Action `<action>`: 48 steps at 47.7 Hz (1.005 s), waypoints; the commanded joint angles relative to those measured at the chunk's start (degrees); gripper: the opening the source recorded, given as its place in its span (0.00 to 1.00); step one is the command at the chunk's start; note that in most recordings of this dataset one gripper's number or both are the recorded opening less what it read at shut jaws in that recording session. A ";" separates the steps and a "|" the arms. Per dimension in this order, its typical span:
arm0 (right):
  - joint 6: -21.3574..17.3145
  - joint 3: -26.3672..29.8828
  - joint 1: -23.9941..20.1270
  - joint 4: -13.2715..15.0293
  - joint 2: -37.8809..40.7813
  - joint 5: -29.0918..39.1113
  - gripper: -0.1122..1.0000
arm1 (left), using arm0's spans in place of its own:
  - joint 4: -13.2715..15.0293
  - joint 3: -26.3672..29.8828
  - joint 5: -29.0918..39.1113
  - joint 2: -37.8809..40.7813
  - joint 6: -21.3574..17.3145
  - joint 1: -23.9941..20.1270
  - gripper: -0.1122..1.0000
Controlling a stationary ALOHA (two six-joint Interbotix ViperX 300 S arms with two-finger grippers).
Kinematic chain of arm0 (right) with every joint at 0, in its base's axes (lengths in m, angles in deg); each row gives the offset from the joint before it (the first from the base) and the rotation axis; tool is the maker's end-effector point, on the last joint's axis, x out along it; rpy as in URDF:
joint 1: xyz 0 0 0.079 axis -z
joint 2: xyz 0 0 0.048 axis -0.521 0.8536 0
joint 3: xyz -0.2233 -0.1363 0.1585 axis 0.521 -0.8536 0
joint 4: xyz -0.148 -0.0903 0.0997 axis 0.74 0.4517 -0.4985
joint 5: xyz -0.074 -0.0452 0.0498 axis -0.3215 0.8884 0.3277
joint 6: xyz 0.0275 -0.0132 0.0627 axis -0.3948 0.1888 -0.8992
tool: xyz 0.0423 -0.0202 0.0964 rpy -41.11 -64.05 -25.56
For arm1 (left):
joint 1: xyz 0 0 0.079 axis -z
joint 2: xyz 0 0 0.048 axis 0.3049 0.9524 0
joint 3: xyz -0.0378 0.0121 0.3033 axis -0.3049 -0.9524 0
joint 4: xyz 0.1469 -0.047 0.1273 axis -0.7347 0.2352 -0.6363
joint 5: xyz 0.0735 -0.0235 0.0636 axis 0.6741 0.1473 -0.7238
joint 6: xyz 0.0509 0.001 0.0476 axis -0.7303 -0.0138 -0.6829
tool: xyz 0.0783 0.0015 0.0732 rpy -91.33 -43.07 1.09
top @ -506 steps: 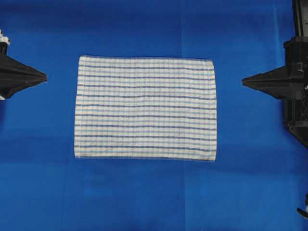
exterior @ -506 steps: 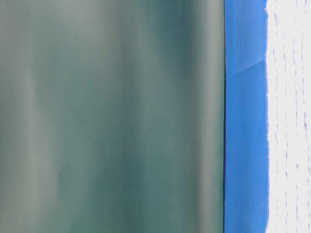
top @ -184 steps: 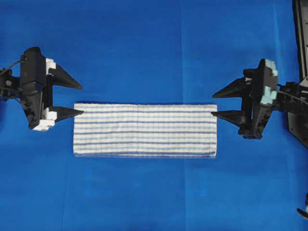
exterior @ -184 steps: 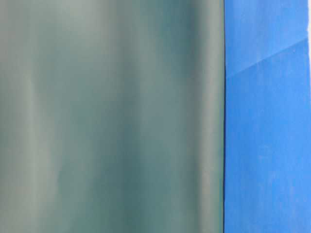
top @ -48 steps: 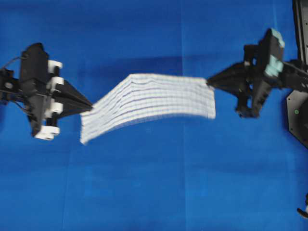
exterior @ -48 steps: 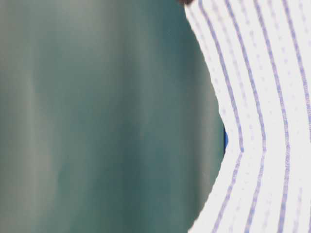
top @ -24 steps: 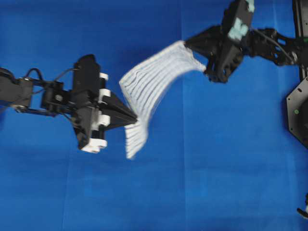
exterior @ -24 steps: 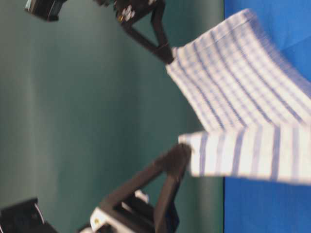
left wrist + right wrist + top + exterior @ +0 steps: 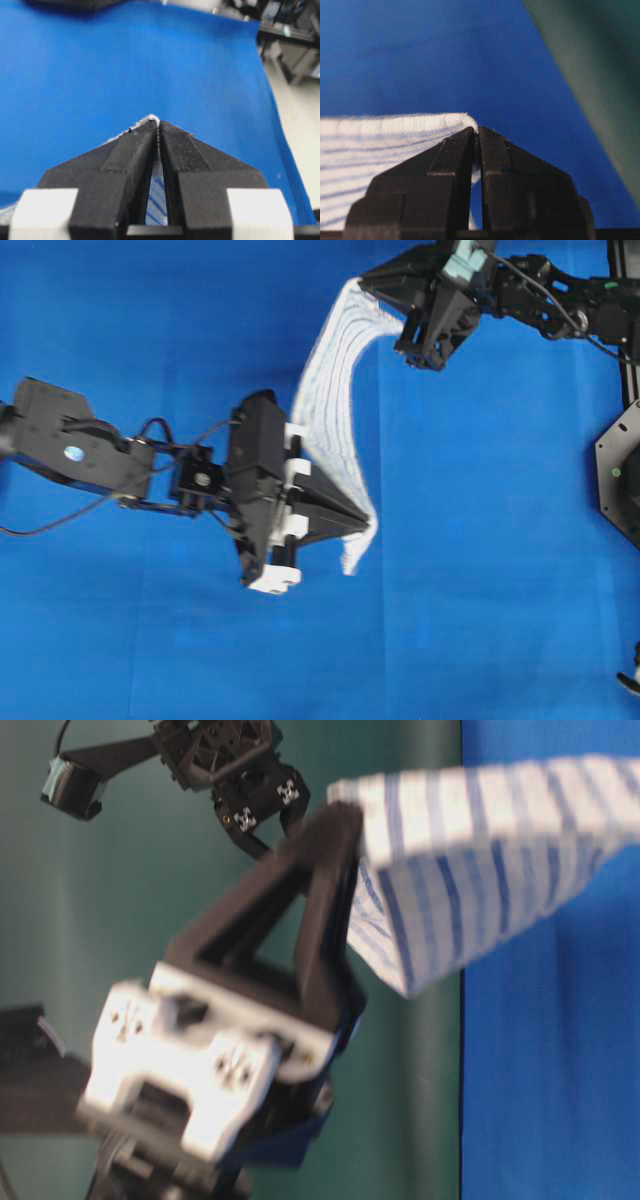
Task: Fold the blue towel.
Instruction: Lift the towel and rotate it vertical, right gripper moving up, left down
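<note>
So you've got the left claw (image 9: 368,521) pinched tight on one short end of the blue towel (image 9: 335,400), down near the middle of the counter (image 9: 500,590). In the left wrist view the two black fingers (image 9: 135,155) sit nearly together with just a sliver of striped cloth showing between them. My guess is you're holding it by the ends so the strip hangs free and can be swung round for the next fold.

The towel itself is off the counter, strung in a sagging, twisted arc between the two arms. It's thin, floppy woven stuff, white with fine blue stripes, already doubled into a narrow band.

Up at the top right, the right claw (image 9: 372,285) is clamped on the other end; its wrist view shows a rounded hem (image 9: 462,119) poking out past the tips.
</note>
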 commanded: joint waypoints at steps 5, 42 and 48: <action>0.09 3.08 1.05 1.05 1.05 1.23 0.34 | 0.18 4.83 -1.67 2.64 0.18 0.35 0.14; 0.35 6.24 2.72 1.85 11.51 2.64 0.34 | 0.18 -7.29 -22.59 3.87 0.18 2.37 0.14; 0.44 8.88 2.72 2.20 14.33 3.43 0.34 | 0.44 -8.53 -23.38 3.87 0.26 3.16 0.14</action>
